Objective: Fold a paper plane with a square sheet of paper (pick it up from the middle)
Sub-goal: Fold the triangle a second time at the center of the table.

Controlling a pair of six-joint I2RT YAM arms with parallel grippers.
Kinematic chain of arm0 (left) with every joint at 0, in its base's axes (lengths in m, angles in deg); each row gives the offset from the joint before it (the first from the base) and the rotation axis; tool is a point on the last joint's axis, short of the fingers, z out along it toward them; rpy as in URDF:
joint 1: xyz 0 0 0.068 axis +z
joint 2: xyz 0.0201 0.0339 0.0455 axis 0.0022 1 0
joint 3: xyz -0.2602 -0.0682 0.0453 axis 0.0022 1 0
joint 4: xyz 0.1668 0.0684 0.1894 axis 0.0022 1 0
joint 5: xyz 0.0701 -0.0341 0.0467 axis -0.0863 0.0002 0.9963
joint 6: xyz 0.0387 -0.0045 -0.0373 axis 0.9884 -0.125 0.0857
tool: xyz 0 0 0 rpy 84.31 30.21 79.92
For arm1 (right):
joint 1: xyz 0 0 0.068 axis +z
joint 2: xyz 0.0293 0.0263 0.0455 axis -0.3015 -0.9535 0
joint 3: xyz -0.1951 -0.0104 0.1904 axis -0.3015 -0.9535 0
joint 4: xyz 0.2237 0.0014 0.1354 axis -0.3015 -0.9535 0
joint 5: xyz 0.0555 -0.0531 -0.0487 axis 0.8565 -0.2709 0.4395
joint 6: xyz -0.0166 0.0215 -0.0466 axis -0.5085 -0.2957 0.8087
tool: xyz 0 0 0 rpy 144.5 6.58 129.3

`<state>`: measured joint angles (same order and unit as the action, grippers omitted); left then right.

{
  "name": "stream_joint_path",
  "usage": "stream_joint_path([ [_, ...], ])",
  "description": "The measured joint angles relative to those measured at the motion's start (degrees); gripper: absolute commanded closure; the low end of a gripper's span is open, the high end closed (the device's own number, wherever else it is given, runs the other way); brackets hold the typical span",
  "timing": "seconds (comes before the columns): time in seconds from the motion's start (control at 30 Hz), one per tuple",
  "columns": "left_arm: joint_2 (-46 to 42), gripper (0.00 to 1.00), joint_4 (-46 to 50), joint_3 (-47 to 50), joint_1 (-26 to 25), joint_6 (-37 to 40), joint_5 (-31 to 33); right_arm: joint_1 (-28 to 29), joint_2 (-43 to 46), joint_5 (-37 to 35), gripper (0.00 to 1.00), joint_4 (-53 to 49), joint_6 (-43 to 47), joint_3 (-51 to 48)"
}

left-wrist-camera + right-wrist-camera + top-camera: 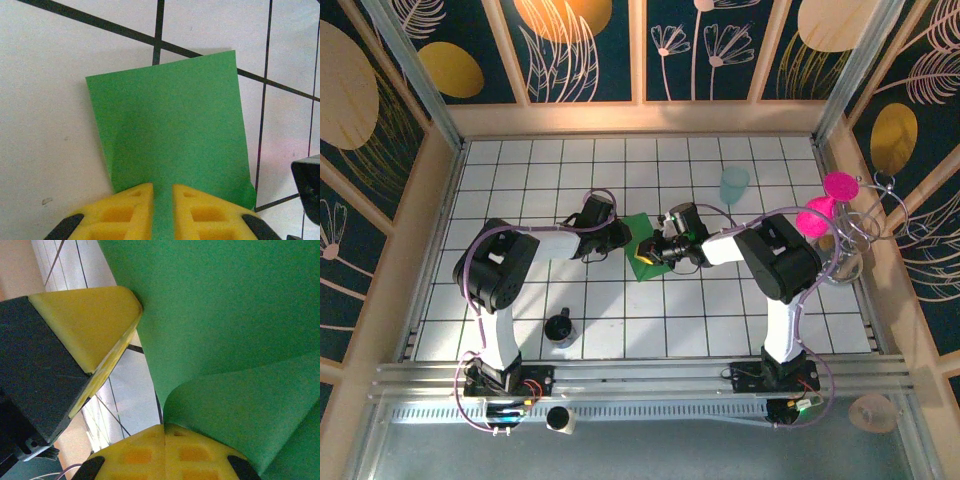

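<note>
The square sheet of paper [643, 265], bright green, lies mid-table between both grippers. In the left wrist view the paper [170, 125] spreads flat on the tiles. My left gripper [162, 192] sits on its near edge, jaws a narrow gap apart with green showing through the gap. In the top view the left gripper [622, 240] is at the paper's left side and the right gripper [657, 252] at its right. The right gripper [164, 427] is shut, with a curled flap of the paper [225, 315] rising from its tips. One left finger [95, 325] touches the sheet's edge.
A pale teal cup [734, 184] stands behind the right arm. A small black pot [560, 328] sits near the left arm's base. Pink pieces [825, 205] and a wire stand [865, 235] crowd the right wall. Wooden walls ring the tiled table.
</note>
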<state>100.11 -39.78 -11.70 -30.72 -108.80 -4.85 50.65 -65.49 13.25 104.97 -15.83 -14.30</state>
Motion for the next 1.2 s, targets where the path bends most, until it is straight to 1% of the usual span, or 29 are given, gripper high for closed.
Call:
stream_joint_path([
  [1.2, 0.00, 0.81, 0.00, 0.00, 0.00, 0.00, 0.00, -0.02, -0.94, -0.61, 0.96, 1.49, -1.66, -0.02],
])
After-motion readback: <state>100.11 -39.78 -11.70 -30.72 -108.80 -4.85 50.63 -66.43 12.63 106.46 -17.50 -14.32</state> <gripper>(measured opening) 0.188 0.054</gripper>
